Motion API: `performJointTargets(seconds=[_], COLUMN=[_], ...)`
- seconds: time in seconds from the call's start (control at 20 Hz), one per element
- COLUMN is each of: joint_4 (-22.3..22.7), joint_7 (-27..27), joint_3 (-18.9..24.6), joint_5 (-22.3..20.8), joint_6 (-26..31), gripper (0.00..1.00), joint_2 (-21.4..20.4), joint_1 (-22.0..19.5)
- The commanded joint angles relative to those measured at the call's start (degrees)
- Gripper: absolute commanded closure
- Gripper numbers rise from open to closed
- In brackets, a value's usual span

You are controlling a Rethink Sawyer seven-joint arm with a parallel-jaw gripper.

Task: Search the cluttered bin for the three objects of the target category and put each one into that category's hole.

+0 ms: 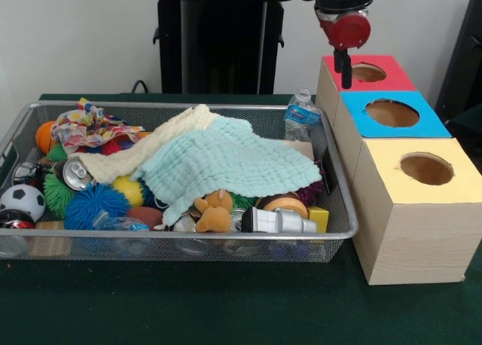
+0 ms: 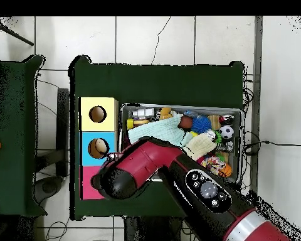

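Observation:
The bin [image 1: 75,247] is a wide wire-mesh basket on the left of the green table, full of clutter. A mint cloth [image 1: 226,164] and a cream cloth [image 1: 143,151] cover its middle. Three wooden boxes stand in a row to its right, each with a round hole: red top [image 1: 392,77], blue top [image 1: 422,119], yellow top [image 1: 459,179]. My gripper [image 1: 346,77] hangs over the red box's left edge, beside its hole, with nothing visible in it. In the overhead view the arm [image 2: 140,166] hides the gripper and most of the red box [image 2: 85,182].
Around the cloths lie a water bottle [image 1: 301,115], a drink can [image 1: 75,173], a soccer ball [image 1: 21,200], a blue spiky ball [image 1: 94,206], a brown plush toy [image 1: 213,212], a silver and black cylinder [image 1: 279,222] and a patterned rag [image 1: 86,126].

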Motion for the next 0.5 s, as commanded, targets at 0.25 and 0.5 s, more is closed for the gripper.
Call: performJointTargets(seconds=[0.25, 0.5], joint_4=[-1.8, -1.6], joint_7=[-7.5, -6.2], joint_3=[-0.1, -0.6], joint_5=[-4.6, -5.5], joint_6=[4.0, 3.2], gripper=[0.00, 0.00], joint_2=[2.0, 2.3], joint_1=[-1.5, -1.2])
